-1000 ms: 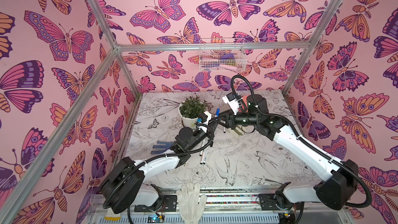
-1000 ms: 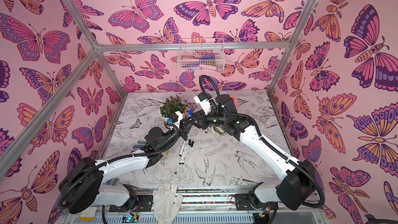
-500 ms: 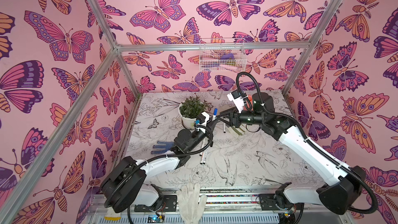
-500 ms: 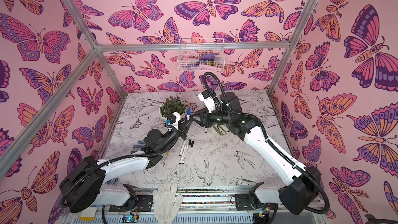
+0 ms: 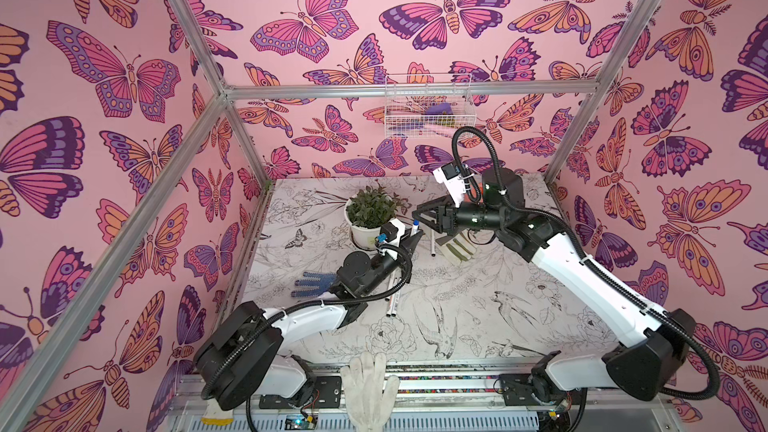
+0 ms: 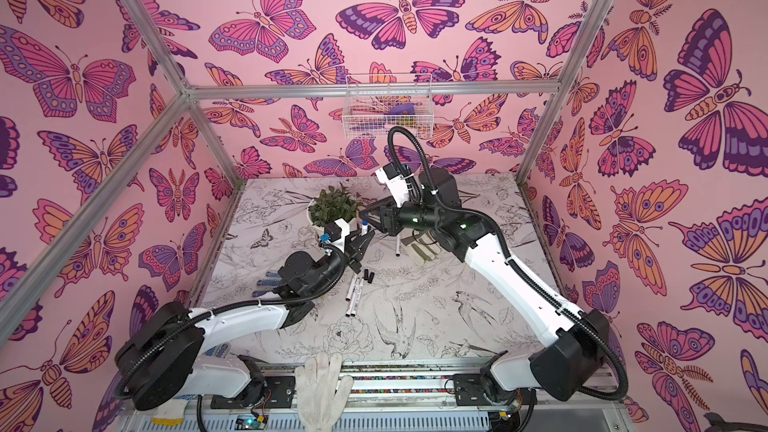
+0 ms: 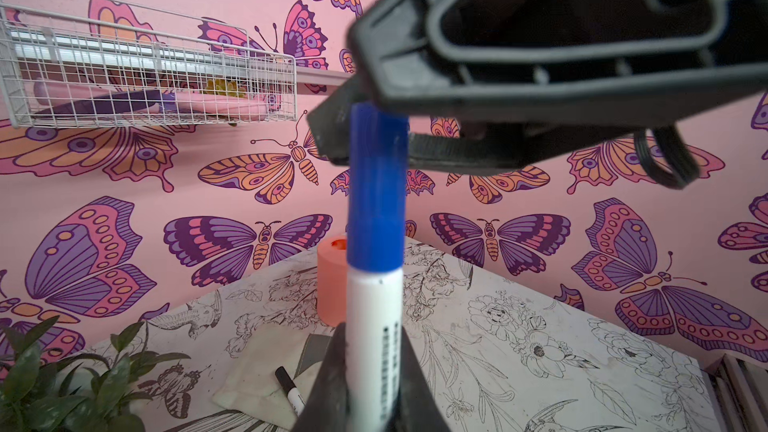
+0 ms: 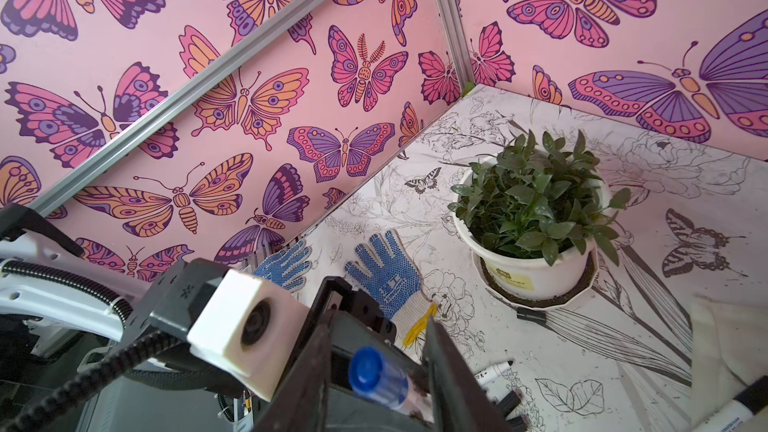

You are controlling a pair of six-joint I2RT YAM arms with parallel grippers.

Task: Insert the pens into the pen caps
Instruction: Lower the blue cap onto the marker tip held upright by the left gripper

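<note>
Seating the blue cap point(image 7: 376, 201) squarely on its pen point(image 7: 374, 326) looks to be the step in hand. The left claw point(image 5: 409, 243) is clamped on the white barrel. It holds the pen raised off the table point(image 5: 457, 305), just beside the potted plant point(image 5: 371, 206), with the capped end pointing at the right claw point(image 5: 417, 218). The right claw's jaws stand apart, one on each side of the cap's far end. Whether either finger touches the cap is hard to tell.

In the left wrist view the cap's rim meets the barrel with no dark tip showing, so the cap is at least partly on. I cannot tell whether it has clicked home.

To finish well, any last push should run straight along the barrel, not across it, since a sideways shove would lever the pen in the left claw's grip. Pressing on the closed end of the cap with a finger's flat face suits this better than pinching its sides. The left claw should hold firm while the push comes. The right claw should then back off along the same line so it does not drag the cap loose.

The capped pen is best laid well apart from the loose pens point(image 6: 355, 290) and black caps point(image 6: 366, 275) lying near the left arm, and clear of the plant.
</note>
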